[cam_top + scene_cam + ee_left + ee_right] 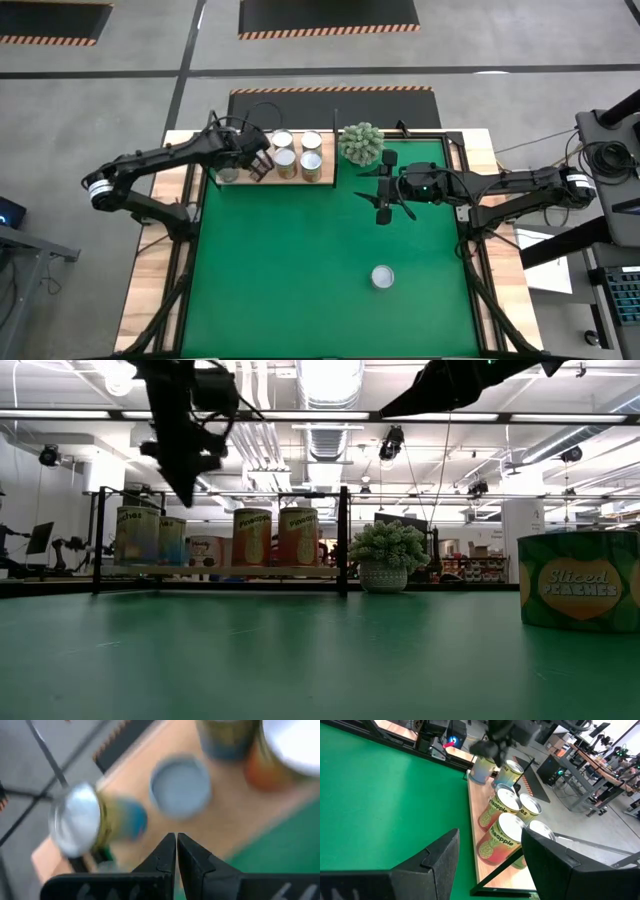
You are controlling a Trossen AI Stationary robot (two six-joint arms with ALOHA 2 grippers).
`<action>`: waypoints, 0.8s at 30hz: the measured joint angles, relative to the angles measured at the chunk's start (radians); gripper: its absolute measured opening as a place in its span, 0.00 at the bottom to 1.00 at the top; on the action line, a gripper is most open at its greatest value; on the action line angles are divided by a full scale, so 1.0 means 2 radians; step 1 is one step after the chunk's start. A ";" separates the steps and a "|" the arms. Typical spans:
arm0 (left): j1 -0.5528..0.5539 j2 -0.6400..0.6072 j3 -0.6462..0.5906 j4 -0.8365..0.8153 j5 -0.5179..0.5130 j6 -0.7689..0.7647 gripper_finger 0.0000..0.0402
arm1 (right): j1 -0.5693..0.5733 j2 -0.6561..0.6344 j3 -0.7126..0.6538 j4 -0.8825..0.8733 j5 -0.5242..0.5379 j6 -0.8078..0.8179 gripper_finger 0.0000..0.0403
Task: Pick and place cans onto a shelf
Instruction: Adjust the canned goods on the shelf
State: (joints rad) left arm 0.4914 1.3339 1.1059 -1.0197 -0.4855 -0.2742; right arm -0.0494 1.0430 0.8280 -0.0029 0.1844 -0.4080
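The shelf (246, 182) lies along the far edge of the green mat, and several cans (311, 163) stand on it in two rows. My left gripper (262, 167) hangs shut above the shelf's left part (235, 820), over a low can (180, 787) and beside a blurred can (75, 820), with nothing between its fingers. It shows above the cans in the low view (186, 485). My right gripper (384, 196) waits open over the mat, right of the shelf, its fingers (435, 865) empty. One more can (382, 277), labelled sliced peaches (580, 593), stands alone on the mat near the front.
A spiky grey-green plant ball (361, 143) in a pot (385, 575) stands just right of the shelf's end. Dark upright posts (343, 540) frame the shelf. The green mat (300, 270) lies open between the shelf and the lone can.
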 joint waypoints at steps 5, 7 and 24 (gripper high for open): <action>0.001 -0.003 0.043 -0.150 0.010 -0.047 0.00 | 0.000 0.000 0.000 0.000 0.000 0.000 0.50; 0.001 -0.008 0.045 -0.166 0.008 -0.052 0.00 | 0.000 0.000 0.000 0.000 0.000 0.000 0.50; 0.002 -0.026 -0.026 -0.128 -0.017 -0.055 0.00 | 0.000 0.000 0.000 0.000 0.000 0.000 0.50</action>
State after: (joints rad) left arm 0.4956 1.2819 1.0534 -1.2763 -0.5190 -0.3840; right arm -0.0490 1.0428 0.8280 -0.0029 0.1844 -0.4076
